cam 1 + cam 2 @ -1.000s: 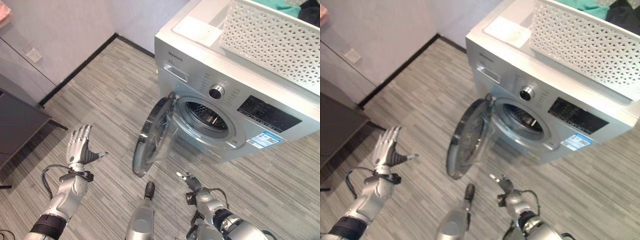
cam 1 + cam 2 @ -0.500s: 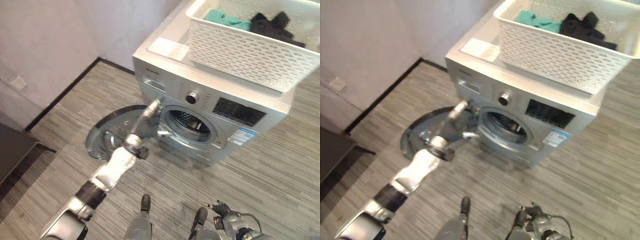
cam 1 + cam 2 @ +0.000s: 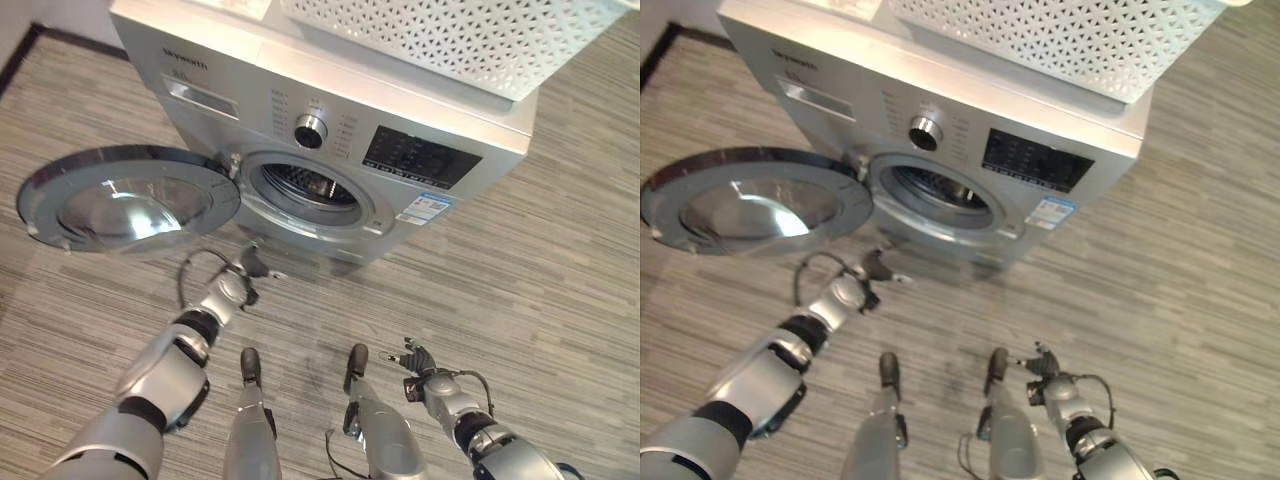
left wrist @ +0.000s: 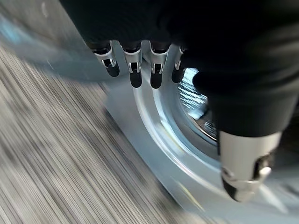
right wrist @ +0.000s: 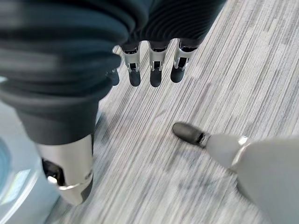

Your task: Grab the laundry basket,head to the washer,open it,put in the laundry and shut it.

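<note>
Left hand [image 3: 243,268] open, washer door [image 3: 125,198] open

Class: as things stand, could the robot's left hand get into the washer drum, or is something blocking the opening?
Probably yes. The washer door is swung fully open to the side, the drum opening is unobstructed, and the left hand hangs low just in front of it, holding nothing.

The washer [image 3: 330,130] is silver-grey with a black display panel [image 3: 415,158], a chrome dial [image 3: 310,130] and a mirror-bright door [image 3: 125,198]. The white laundry basket [image 3: 450,35] has a triangle lattice. The floor [image 3: 560,250] is grey, finely striped planks.
</note>
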You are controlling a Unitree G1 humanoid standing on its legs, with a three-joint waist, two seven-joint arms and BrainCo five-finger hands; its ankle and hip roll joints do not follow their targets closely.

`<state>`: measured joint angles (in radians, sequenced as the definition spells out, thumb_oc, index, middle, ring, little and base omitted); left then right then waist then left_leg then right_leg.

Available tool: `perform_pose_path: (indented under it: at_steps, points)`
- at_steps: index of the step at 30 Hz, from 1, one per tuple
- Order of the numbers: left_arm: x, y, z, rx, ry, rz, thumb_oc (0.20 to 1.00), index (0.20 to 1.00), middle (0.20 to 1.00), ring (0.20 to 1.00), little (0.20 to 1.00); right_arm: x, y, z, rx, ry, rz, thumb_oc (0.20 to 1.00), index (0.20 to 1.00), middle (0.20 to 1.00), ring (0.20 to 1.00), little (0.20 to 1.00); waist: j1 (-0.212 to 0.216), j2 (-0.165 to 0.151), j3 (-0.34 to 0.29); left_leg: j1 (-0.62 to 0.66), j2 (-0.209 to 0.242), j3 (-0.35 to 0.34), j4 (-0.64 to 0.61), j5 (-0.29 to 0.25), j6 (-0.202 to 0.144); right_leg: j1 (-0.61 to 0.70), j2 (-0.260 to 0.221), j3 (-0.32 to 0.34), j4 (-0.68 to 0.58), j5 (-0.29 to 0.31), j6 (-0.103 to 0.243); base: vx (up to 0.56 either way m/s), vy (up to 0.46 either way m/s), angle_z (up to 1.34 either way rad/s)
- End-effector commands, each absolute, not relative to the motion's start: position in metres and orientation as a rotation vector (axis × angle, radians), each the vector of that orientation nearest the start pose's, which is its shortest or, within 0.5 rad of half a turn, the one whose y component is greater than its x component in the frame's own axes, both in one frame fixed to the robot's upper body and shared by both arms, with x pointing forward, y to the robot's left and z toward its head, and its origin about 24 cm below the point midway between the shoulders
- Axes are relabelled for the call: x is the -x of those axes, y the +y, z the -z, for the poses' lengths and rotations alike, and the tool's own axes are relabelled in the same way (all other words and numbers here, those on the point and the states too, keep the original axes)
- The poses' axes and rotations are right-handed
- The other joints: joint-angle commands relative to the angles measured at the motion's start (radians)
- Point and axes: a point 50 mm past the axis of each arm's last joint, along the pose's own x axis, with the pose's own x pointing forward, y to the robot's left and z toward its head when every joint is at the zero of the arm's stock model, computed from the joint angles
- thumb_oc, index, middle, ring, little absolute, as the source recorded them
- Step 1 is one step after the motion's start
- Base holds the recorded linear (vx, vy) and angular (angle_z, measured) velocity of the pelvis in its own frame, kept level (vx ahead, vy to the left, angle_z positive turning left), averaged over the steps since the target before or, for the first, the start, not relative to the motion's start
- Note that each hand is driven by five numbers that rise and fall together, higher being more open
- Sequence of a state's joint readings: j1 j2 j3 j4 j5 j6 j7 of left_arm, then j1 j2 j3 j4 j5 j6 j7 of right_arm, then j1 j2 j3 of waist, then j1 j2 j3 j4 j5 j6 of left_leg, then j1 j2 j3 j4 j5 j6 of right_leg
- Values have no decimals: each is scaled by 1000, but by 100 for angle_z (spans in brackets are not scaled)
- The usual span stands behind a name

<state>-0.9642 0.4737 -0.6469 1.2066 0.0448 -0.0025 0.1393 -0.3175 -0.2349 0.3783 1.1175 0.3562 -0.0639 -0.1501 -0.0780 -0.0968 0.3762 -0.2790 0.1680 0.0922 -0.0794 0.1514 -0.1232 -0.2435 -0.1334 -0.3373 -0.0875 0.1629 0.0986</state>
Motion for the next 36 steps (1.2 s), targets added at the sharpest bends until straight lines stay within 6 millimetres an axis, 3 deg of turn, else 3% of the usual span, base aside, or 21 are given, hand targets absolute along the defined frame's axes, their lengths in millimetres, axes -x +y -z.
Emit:
perform_pose_path:
  at_steps: [1, 2, 3, 5, 10, 15, 17, 18, 19, 22, 23, 24, 25, 26, 27, 32, 33, 34, 35, 36]
  points:
    - [-406, 236, -134, -1174, 156, -133, 1000, 1000, 1000, 1000, 1000, -232, -199, 102, 190, 730, 100, 1000, 1000, 1000, 1000, 1000, 0, -51, -11, -5, -4, 3, -8, -53, 23, -46, -55, 36, 0, -19, 72, 38, -46, 3]
    - [-405, 256, -152, -1258, 149, -204, 1000, 1000, 1000, 1000, 1000, -227, -203, 104, 197, 726, 108, 1000, 1000, 1000, 1000, 1000, -3, -61, -6, -8, 9, -5, -8, -69, 12, -47, -45, 41, 0, -29, 83, 38, -46, 4]
    - [-405, 256, -152, -1258, 149, -205, 1000, 1000, 1000, 1000, 1000, -228, -203, 104, 197, 725, 108, 1000, 1000, 1000, 1000, 1000, -3, -61, -6, -9, 9, -5, -8, -69, 12, -47, -45, 41, 0, -29, 83, 37, -54, 3]
    - [-401, 279, -172, -1368, 142, -291, 1000, 1000, 1000, 1000, 1000, -220, -205, 107, 214, 731, 107, 1000, 1000, 1000, 1000, 1000, -6, -76, 0, -35, 15, -12, -8, -64, 7, -64, -38, 35, 0, -25, 87, -22, -45, 5]
    - [-397, 296, -186, -1392, 129, -372, 1000, 1000, 1000, 1000, 1000, -212, -207, 112, 224, 762, 114, 1000, 1000, 1000, 1000, 1000, -2, -82, 0, -50, 19, -16, -8, -61, 4, -73, -35, 27, 0, -25, 90, -3, -22, 9]
    - [-391, 301, -172, -1310, 134, -384, 1000, 1000, 1000, 1000, 1000, -212, -204, 113, 220, 767, 103, 1000, 1000, 1000, 1000, 1000, 13, -75, -8, -41, 17, -12, -8, -70, 4, -63, -37, 24, 0, -31, 91, 2, -1, 4]
    - [-388, 299, -155, -1286, 153, -355, 1000, 1000, 1000, 1000, 1000, -213, -205, 112, 221, 763, 109, 1000, 1000, 1000, 1000, 1000, 21, -68, -15, -25, 14, -5, -8, -81, 6, -50, -42, 24, 0, -33, 92, 17, 41, 0]
    - [-382, 298, -132, -1221, 184, -331, 1000, 1000, 1000, 1000, 1000, -214, -207, 111, 218, 763, 120, 1000, 1000, 1000, 1000, 1000, 28, -62, -23, 0, 8, 7, -8, -94, 11, -32, -46, 29, 0, -36, 94, 30, 68, 0]
    - [-381, 298, -132, -1220, 185, -331, 1000, 1000, 1000, 1000, 1000, -213, -208, 111, 219, 764, 119, 1000, 1000, 1000, 1000, 1000, 28, -62, -23, 1, 9, 8, -8, -95, 11, -31, -46, 30, 0, -36, 94, 41, 101, -6]
    - [-365, 294, -88, -1091, 247, -295, 1000, 1000, 1000, 1000, 1000, -211, -213, 113, 230, 783, 139, 1000, 1000, 1000, 1000, 1000, 36, -56, -41, 44, -16, 39, -8, -106, 33, -13, -62, 45, 0, -22, 91, 17, 127, -18]
    - [-355, 293, -68, -1056, 280, -274, 1000, 1000, 1000, 1000, 1000, -207, -219, 114, 229, 796, 166, 1000, 1000, 1000, 1000, 1000, 42, -50, -51, 67, -25, 52, -8, -120, 40, -1, -67, 54, 0, -22, 93, 60, 261, -31]
    - [-336, 284, -32, -967, 341, -234, 1000, 1000, 1000, 1000, 1000, -203, -230, 114, 211, 812, 219, 1000, 1000, 1000, 1000, 1000, 52, -35, -62, 115, -46, 74, -8, -144, 55, 25, -77, 73, 0, -20, 95, 99, 200, -34]
    - [-336, 284, -32, -967, 342, -234, 1000, 1000, 1000, 1000, 1000, -203, -230, 114, 211, 812, 219, 1000, 1000, 1000, 1000, 1000, 52, -34, -61, 116, -45, 75, -8, -145, 55, 26, -77, 74, 0, -20, 95, 152, 314, -44]
    - [-310, 273, 7, -868, 435, -181, 1000, 1000, 1000, 1000, 1000, -200, -247, 111, 170, 813, 309, 1000, 1000, 1000, 1000, 1000, 56, -16, -79, 174, -70, 98, -8, -172, 71, 61, -92, 93, 1, -21, 100, 88, 179, -37]
    - [-310, 273, 7, -868, 435, -181, 1000, 1000, 1000, 1000, 1000, -200, -247, 111, 170, 813, 309, 1000, 1000, 1000, 1000, 1000, 56, -16, -79, 174, -70, 98, -8, -172, 71, 61, -92, 94, 1, -21, 100, 137, 267, -29]
    - [-229, 253, 86, -711, 673, -87, 1000, 1000, 1000, 1000, 1000, -199, -300, 76, 69, 609, 599, 1000, 1000, 1000, 1000, 1000, 39, 30, -148, 311, -128, 125, 10, -249, 118, 154, -135, 140, 32, -46, 117, 155, 230, -31]
    - [-228, 253, 87, -711, 673, -87, 1000, 1000, 1000, 1000, 1000, -199, -300, 76, 69, 610, 599, 1000, 1000, 1000, 1000, 1000, 40, 29, -150, 309, -129, 126, 10, -248, 119, 152, -136, 142, 32, -45, 117, 151, 202, -21]
    - [-198, 252, 106, -632, 773, -109, 1000, 1000, 1000, 1000, 1000, -195, -331, 53, 54, 504, 715, 1000, 1000, 1000, 1000, 1000, 31, 39, -171, 341, -144, 117, 42, -282, 135, 183, -147, 156, 56, -62, 119, 130, 163, -14]
    - [-186, 249, 114, -576, 811, -112, 1000, 1000, 1000, 1000, 1000, -194, -350, 35, 65, 422, 816, 1000, 1000, 1000, 1000, 1000, 31, 44, -187, 353, -153, 109, 54, -294, 144, 194, -159, 158, 73, -65, 122, 162, 206, -10]
    - [-177, 248, 118, -557, 835, -115, 1000, 1000, 1000, 1000, 1000, -199, -357, 19, 72, 341, 867, 1000, 1000, 1000, 1000, 1000, 33, 50, -193, 363, -158, 97, 62, -300, 150, 200, -169, 157, 102, -57, 126, 84, 142, -11]
